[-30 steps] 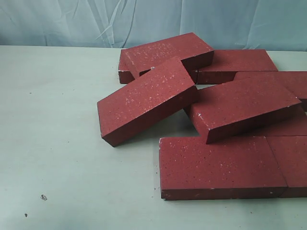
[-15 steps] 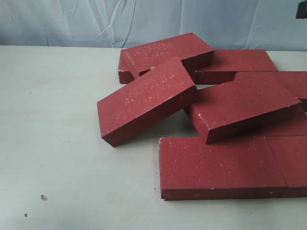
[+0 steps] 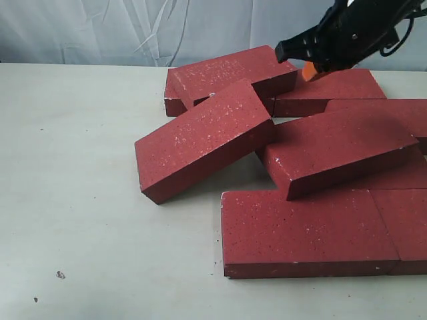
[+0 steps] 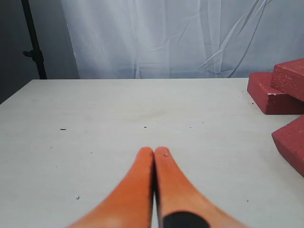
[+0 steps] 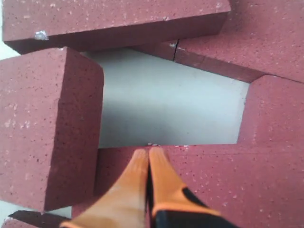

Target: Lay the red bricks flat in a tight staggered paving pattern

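The right claw (image 5: 148, 153) is clenched on nothing and hangs over the red bricks (image 5: 52, 123). Slabs lie under it and on each side, ringing a bare patch of table (image 5: 166, 109) just ahead of its tip. The exterior view sets that claw (image 3: 308, 69) above the far end of the jumbled heap (several bricks lie tilted across others). Only the left wrist view shows the left claw (image 4: 154, 151), likewise clenched and empty over open table, with the bricks well off to one side.

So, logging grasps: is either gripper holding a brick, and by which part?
Nothing is held. The left gripper and the right gripper are both shut and empty.
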You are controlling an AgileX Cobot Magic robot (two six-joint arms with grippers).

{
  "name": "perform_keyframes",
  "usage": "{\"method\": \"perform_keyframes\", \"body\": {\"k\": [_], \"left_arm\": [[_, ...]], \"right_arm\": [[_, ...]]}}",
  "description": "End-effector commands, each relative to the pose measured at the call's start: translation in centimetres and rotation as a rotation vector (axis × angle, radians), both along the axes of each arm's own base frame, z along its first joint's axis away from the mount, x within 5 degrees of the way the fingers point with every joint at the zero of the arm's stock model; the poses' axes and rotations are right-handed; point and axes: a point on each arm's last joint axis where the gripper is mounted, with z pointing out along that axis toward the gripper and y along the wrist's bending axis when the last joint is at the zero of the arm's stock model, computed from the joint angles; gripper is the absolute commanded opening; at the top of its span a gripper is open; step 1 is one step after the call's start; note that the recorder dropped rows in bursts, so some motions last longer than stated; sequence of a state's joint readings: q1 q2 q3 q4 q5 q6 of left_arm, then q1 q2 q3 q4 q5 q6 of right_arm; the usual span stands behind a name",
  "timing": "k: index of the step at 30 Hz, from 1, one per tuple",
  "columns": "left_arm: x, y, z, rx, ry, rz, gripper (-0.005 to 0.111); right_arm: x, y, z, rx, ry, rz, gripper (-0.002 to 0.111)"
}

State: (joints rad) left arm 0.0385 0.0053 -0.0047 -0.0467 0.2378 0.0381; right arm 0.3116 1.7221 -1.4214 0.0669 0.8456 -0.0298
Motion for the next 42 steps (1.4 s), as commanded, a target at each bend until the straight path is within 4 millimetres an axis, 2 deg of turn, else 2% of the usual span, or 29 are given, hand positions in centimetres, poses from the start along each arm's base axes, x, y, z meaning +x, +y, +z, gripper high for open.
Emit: {"method": "perform_keyframes", "body": {"k": [1,3,8,17,24,27,33,36,42], "left_arm": [[0.0,0.0,-0.1,0.0,0.001,0.005,0.0],[0.0,0.0,-0.1,0.0,0.001,0.005,0.0],[0.0,0.0,-0.1,0.0,0.001,0.005,0.0],[0.0,0.0,-0.1,0.0,0.001,0.005,0.0],[0.0,0.0,-0.1,0.0,0.001,0.005,0.0],[0.0,0.0,-0.1,0.0,0.001,0.005,0.0],[0.0,0.0,-0.1,0.0,0.001,0.005,0.0],[0.0,0.0,-0.1,0.0,0.001,0.005,0.0],[0.0,0.0,-0.1,0.0,0.001,0.005,0.0]], "right_arm": [[1.2,1.4,-3.2,-0.052,0.076,0.041,-0.001],[1.4,2.2,-4.6,-0.054,0.113,0.054,-0.001],[0.7,4.9,-5.9,-0.066,0.14,0.124,-0.001],[-2.2,11.4,-6.9,-0.037,0.132,0.28,-0.001],[-3.9,14.5,-7.7,-0.028,0.113,0.363,-0.001],[-4.1,14.8,-7.7,-0.03,0.116,0.371,-0.001],[-3.2,14.2,-5.4,-0.023,0.115,0.354,-0.001],[-2.4,12.8,-4.8,0.02,0.134,0.295,-0.001],[-0.6,8.0,-3.2,0.057,0.169,0.173,-0.001]]}}
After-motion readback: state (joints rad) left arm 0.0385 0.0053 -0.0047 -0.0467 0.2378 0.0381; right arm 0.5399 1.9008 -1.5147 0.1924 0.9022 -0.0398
